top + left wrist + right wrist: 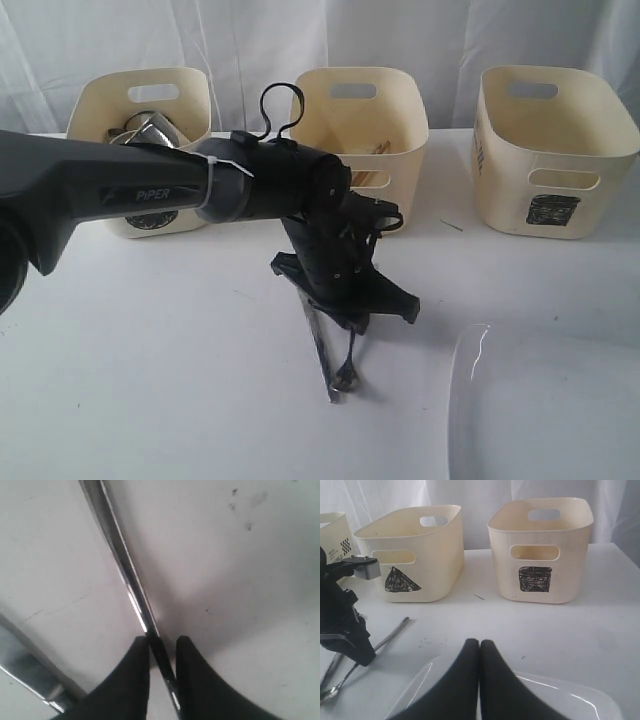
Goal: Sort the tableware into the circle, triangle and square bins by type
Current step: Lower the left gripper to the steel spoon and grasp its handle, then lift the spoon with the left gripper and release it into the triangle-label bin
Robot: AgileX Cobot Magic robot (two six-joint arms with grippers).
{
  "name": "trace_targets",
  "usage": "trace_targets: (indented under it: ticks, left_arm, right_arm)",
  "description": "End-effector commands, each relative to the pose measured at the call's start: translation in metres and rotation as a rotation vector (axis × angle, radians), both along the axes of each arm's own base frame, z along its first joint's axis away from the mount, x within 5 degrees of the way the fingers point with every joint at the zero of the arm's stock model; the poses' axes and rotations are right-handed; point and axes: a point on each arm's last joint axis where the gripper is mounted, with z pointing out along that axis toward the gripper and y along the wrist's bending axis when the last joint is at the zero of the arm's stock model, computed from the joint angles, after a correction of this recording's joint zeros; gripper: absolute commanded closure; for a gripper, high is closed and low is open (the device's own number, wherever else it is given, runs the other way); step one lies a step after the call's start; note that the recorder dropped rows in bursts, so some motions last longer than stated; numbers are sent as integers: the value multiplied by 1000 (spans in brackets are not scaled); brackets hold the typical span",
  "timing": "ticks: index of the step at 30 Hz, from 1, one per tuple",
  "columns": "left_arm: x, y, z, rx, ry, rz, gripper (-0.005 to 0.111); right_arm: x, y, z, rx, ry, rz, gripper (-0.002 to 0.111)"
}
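- Currently L gripper (162,642) is down at the table (150,380), mid-scene, in front of the tri bin (415,555); L arm (100,185) reaches in from the left side of the ext view
- Its fingers (135,680) straddle a thin steel handle (130,575); one finger touches it, a sliver of gap shows on the other side; I can't tell if it's clamped or only bracketed
- Handle runs away from the jaws, close over the table; a 2nd steel piece (30,675) lies near it on the table
- On the R wrist cam I see more cutlery (392,632) spread on the table by L gripper; ends are blurred, so I can't tell spoon from fork
- R gripper (479,645) has both fingers pressed together w/ nothing between them; it hangs over the near part of the plate (545,695); can't tell if it touches
- Plate sits on the table at the near-right corner of the ext view, well apart from the bins
- 3 bins stand in a row at the back; sq bin (540,545) on the right, tri bin in the middle, left bin (190,110) on the left
- Left bin's mark is mostly behind L arm; steel ware (150,128) shows over its rim, type unclear
- Thin brown sticks (378,150) show inside tri bin
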Motion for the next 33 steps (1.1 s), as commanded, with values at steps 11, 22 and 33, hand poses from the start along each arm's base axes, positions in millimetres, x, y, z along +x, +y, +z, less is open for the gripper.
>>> trace_targets:
  ticks: [11,22,33]
  left_arm:
    - [-1,0,22,17,-27,-45,107]
    - [-3,15,174,-179,-452,-134,107]
    - [31,13,203,-247,-933,-183,107]
  right_arm:
    - [0,0,-1,20,-8,-7,108]
    - [0,0,-1,20,-8,-7,108]
    - [0,0,-1,20,-8,-7,108]
